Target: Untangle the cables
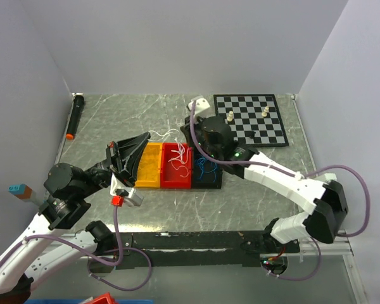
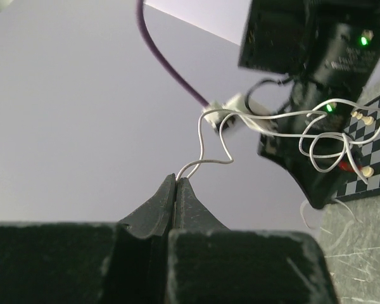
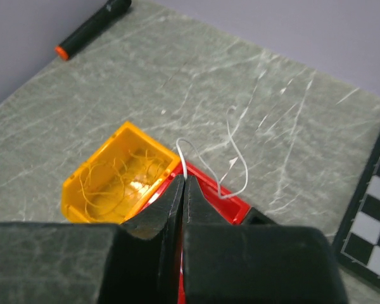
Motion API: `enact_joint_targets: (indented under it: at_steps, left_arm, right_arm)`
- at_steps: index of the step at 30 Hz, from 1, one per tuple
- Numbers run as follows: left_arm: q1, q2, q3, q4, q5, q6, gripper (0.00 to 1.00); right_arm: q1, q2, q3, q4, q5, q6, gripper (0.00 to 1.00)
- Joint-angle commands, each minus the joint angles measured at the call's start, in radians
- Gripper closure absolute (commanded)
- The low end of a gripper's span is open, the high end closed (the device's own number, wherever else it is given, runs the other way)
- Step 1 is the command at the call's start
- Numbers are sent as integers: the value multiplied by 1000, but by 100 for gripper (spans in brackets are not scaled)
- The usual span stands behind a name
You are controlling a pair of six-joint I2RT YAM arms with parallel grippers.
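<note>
A white cable (image 1: pixel 166 133) hangs in loops between my two grippers, above the far edge of the bins. My left gripper (image 1: pixel 145 137) is shut on one end of the white cable (image 2: pixel 206 136), pinched at its fingertips (image 2: pixel 177 178). My right gripper (image 1: pixel 185 132) is shut on the other end of the white cable (image 3: pixel 231 158), which curls over the table past the red bin. More white cables (image 1: pixel 179 163) lie in the red bin (image 1: pixel 175 180). Blue cables (image 1: pixel 206 168) lie in the black bin. Yellow cables (image 3: pixel 117 180) fill the yellow bin (image 3: pixel 82 183).
The three bins stand side by side mid-table: yellow bin (image 1: pixel 149 177), red, black bin (image 1: pixel 206 183). A chessboard (image 1: pixel 250 118) with a few pieces lies at the back right. A black marker (image 1: pixel 75 117) with an orange tip lies at the back left by the wall.
</note>
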Motion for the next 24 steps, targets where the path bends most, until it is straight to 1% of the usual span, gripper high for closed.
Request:
enact_joint_targets:
  at_steps: [1,4,7,11,16,24]
  left_arm:
    - [7,-1,12,10,21,-1,99]
    - [7,-2,4,19,19,7,99]
    - [7,-6,-8,33,11,18,99]
    - [7,-10,-6,21,11,9,99]
    - [8,-16,3,7,17,-33,99]
    - [7,-21,9,-18,11,-33,99]
  right_arm:
    - [3,82,18,27,-64,61,100]
    - [14,134,6,35,-66,85,100]
    - [23,185,3,21,-23,101,100]
    - [22,236,-14,42,-21,123,100]
    - [12,341,35,29,-20,144,100]
    - [-20,515,130,-5,-18,172,100]
